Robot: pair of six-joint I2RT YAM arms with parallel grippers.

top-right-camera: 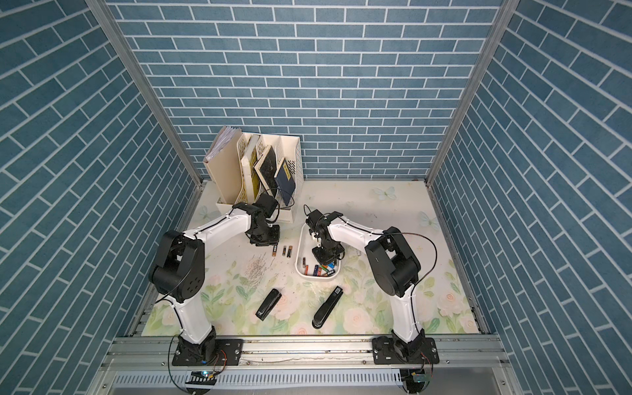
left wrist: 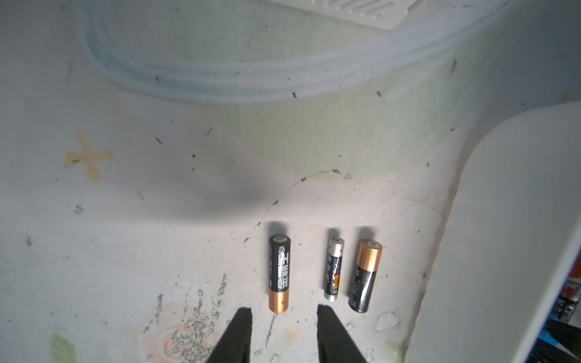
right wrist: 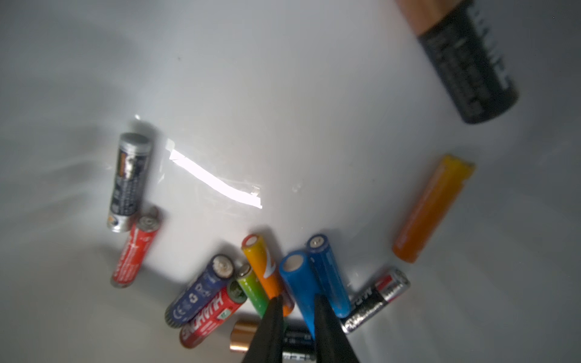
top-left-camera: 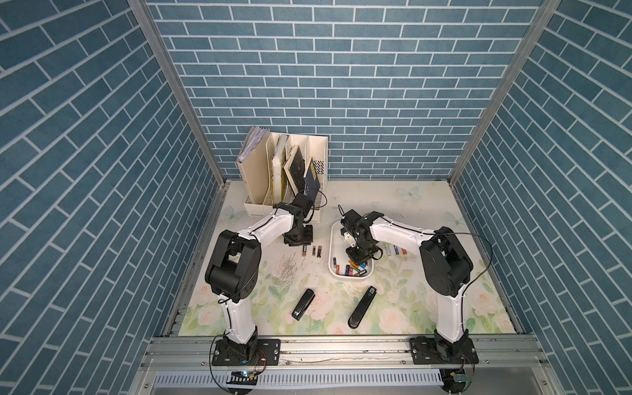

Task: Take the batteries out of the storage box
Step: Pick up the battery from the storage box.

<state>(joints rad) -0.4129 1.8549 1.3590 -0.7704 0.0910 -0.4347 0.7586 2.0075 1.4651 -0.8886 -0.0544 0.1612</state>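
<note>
Three batteries (top-left-camera: 312, 251) lie at the storage box's (top-left-camera: 331, 246) nine o'clock and a few at three; we count roughly a dozen left inside. Our left gripper (left wrist: 284, 327) is spread, empty; the right gripper (right wrist: 297, 311) stands narrow over a blue cell (right wrist: 298, 283), grip unclear.

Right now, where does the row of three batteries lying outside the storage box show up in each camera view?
In both top views: the row of three batteries lies on the table just outside the storage box.
Left wrist: the row lies just ahead of the left gripper.
Right wrist: not in it.
Shared landmark: the storage box's white plastic.
</note>
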